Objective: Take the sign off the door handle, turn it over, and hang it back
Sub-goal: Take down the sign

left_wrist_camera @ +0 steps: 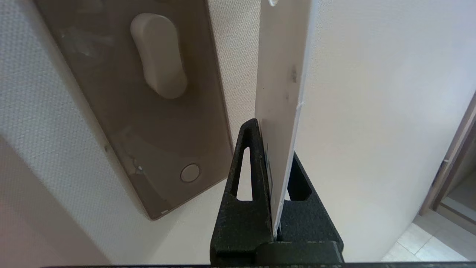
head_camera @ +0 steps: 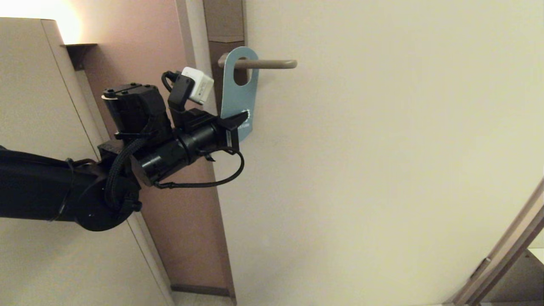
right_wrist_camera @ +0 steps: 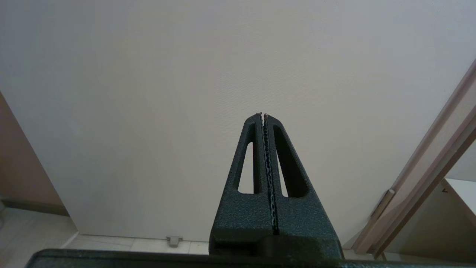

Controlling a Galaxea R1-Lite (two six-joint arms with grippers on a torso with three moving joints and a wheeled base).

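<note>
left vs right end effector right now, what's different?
The left end effector is shut on the sign's lower end, up by the door handle; the right end effector is shut on nothing. The left faces the backplate and the hanging sign; the right faces only bare door and is out of the head view. Both have the same black, slotted fingers.

I see the sign (head_camera: 238, 97) as thin, smooth card, matt blue-grey on one face and plain white on the other. The door handle (head_camera: 263, 64) looks like matt beige metal on a glossier brown backplate (left_wrist_camera: 148, 111). My left gripper (left_wrist_camera: 277, 149) is rough, grainy black plastic, and the door (head_camera: 382, 170) has a fine woven-looking texture.
</note>
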